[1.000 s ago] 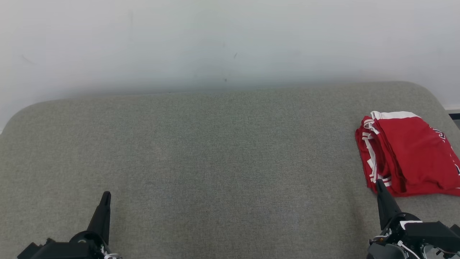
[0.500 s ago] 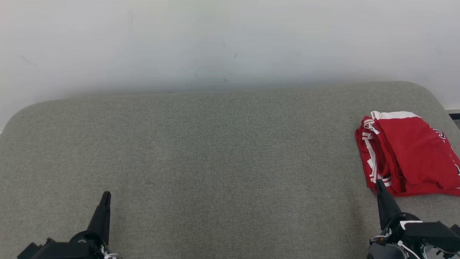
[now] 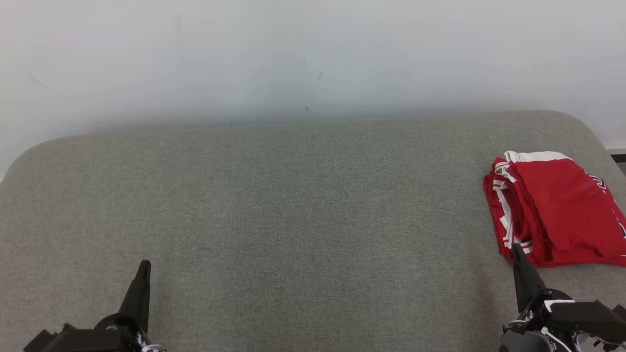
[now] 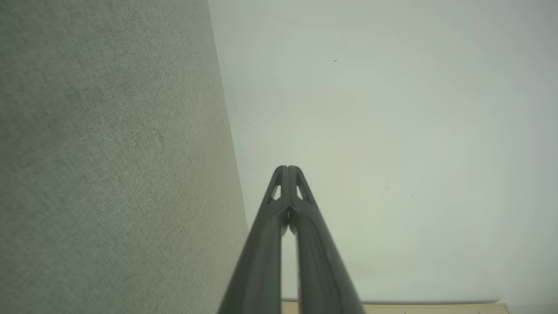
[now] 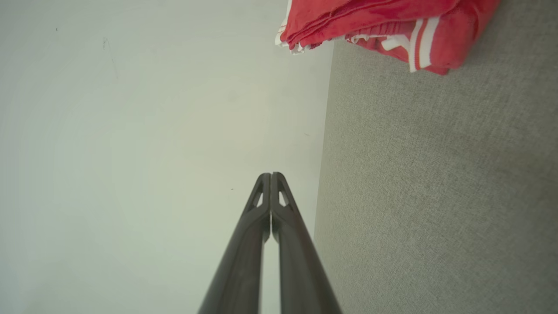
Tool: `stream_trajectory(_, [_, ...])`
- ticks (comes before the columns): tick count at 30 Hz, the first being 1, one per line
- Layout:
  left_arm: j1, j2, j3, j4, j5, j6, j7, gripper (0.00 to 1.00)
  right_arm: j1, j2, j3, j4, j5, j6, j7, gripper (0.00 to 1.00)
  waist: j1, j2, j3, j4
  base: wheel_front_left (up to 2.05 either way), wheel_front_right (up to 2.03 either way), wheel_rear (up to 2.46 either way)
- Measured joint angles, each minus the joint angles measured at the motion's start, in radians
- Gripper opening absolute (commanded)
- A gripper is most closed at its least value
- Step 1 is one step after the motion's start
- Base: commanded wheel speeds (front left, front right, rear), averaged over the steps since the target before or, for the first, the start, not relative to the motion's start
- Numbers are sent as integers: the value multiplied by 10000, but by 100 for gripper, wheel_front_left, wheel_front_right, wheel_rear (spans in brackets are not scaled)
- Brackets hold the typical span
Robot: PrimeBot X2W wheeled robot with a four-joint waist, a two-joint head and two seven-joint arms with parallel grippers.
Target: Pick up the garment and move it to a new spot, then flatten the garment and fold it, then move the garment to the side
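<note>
Now | left hand (image 3: 144, 265) closed, empty | right hand (image 3: 515, 248) closed, empty

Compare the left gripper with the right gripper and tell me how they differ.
The left gripper hangs over bare grey cushion, far from the red garment; the right gripper sits just short of that garment's near edge. In the head view the left gripper leans rightward, while the right gripper leans leftward. Both are shut and hold nothing.
</note>
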Motion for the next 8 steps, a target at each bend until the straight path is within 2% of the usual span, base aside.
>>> stream_trajectory(8, [0, 0, 0, 0, 0, 0, 0, 0, 0, 0, 0, 0, 0, 0, 0, 0, 0, 0, 0, 0, 0, 0, 0])
